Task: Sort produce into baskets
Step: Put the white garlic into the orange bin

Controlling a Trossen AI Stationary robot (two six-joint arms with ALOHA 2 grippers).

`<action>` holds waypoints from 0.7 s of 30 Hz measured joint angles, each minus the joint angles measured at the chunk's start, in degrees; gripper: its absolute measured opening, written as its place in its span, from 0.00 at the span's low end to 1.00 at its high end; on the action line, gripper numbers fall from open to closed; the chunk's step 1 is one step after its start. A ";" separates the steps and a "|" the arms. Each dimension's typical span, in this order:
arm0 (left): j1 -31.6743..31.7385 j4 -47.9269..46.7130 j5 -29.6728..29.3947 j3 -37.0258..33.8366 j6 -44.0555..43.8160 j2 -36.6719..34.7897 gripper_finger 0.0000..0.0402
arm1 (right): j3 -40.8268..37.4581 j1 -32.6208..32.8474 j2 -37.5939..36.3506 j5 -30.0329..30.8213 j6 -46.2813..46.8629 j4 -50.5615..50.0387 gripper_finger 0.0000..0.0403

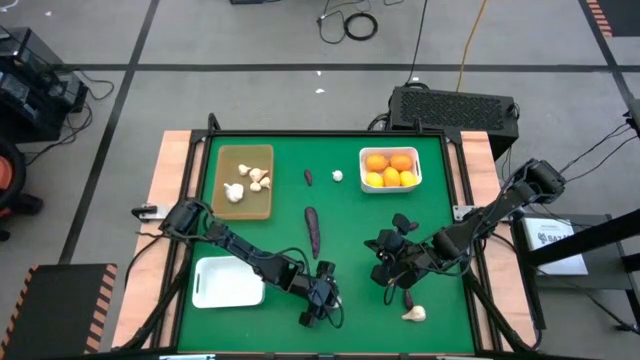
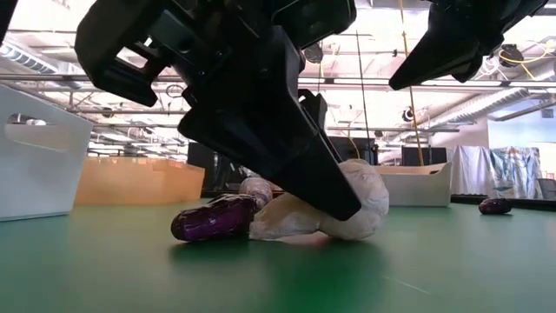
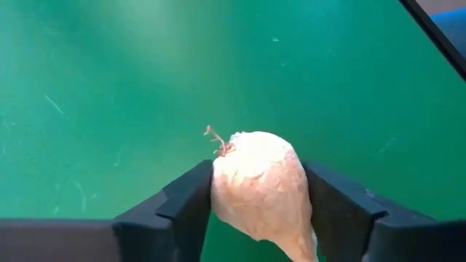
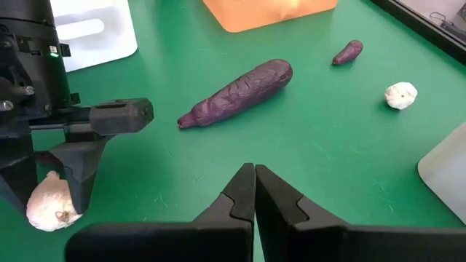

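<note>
At lower centre of the overhead frame, the left pincer point(image 3: 255, 207) is clamped on a garlic bulb point(image 3: 261, 191) (squarely held), so lift straight before carrying it to the tan tray point(image 1: 245, 181); the right pincer point(image 4: 255, 191) is pressed closed, empty.

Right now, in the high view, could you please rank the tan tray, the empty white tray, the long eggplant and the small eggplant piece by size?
1. tan tray, only narrowly
2. empty white tray
3. long eggplant
4. small eggplant piece

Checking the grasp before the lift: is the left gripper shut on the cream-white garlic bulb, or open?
Shut on it. In the left wrist view the cream-white garlic bulb sits between the left gripper fingers, touching both sides.
</note>
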 joint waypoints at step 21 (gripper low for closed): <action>7.50 -47.69 -7.97 8.57 7.12 -19.31 0.42 | -0.01 -0.02 -0.01 0.00 0.28 -0.23 0.00</action>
